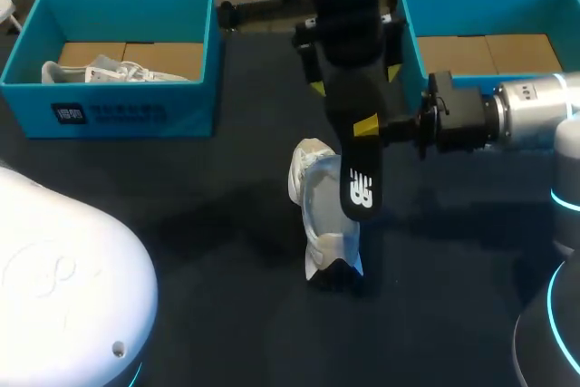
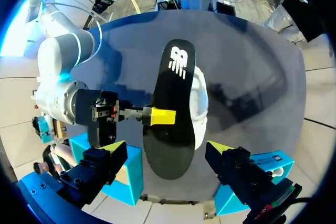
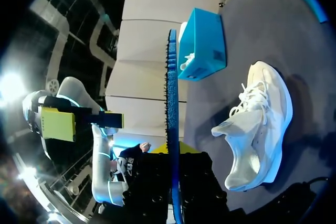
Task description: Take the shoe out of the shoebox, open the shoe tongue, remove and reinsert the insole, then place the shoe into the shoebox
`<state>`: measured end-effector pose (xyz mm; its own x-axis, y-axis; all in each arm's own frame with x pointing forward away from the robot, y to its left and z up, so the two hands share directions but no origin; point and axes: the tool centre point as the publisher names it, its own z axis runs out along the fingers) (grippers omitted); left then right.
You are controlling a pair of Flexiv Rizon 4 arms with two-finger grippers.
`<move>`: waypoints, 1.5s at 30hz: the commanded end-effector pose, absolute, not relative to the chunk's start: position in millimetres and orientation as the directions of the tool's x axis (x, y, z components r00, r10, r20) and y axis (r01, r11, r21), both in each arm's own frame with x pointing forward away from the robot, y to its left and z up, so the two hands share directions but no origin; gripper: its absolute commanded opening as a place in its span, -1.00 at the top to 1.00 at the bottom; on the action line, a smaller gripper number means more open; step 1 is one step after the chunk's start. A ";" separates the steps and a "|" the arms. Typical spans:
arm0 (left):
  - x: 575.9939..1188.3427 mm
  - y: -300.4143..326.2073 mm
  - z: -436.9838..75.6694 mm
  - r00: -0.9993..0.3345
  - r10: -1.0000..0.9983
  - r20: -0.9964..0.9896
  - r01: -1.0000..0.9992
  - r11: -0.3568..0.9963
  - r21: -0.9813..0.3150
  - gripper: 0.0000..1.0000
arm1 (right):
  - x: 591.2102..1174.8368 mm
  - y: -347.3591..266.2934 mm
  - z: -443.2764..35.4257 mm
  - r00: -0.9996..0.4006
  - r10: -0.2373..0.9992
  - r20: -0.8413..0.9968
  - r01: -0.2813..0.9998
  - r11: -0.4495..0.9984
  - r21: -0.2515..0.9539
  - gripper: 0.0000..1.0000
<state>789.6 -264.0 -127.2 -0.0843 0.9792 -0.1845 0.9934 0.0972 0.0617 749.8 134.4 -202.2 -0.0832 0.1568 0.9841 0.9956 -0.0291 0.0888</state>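
Although the shoe point(image 1: 317, 215) is the nearest thing, resting on the table point(image 1: 181, 224) out of both boxes, neither gripper touches it. Its long axis runs near to far, and the heel looks to be at the near end, though I cannot tell how far it is tipped.

Just above it hangs the insole point(image 1: 358, 178), black face up. It overlaps the shoe's right side, and its long axis is roughly parallel to the shoe's. The logo end is nearest me.

The right gripper point(image 1: 367, 126) comes in from the right and pinches the insole by its edge at about mid-length, one yellow tip on top. In the right wrist view the insole point(image 3: 172, 103) stands edge-on between those fingers, with the shoe point(image 3: 257, 129) beside and below it.

Farther out, the left gripper point(image 1: 353, 79) hovers over the insole's far end. Its jaws are spread wide and hold nothing. Its own view looks straight down on the insole point(image 2: 173, 93) and the shoe point(image 2: 199, 103).

The insole is out, so reinsertion looks to be the next step. That calls for the right arm, which is the nearer one, to tilt one end down into the shoe's opening directly beneath.

Farthest away stand the left box point(image 1: 118, 111), which holds another white shoe, and the right box point(image 1: 412, 43).
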 end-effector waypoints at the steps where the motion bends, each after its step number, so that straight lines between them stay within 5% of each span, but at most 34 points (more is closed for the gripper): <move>1: 791.0 -267.2 -127.7 -0.089 0.981 -0.173 0.993 0.101 0.062 -1.00 | 746.3 135.1 -201.3 -0.086 0.159 0.983 0.995 -0.035 0.093 1.00; 45: 776.4 -250.1 -120.9 -0.047 0.945 -0.322 0.997 0.064 0.040 -1.00 | 742.5 132.3 -199.0 -0.082 0.163 0.983 0.996 -0.030 0.088 1.00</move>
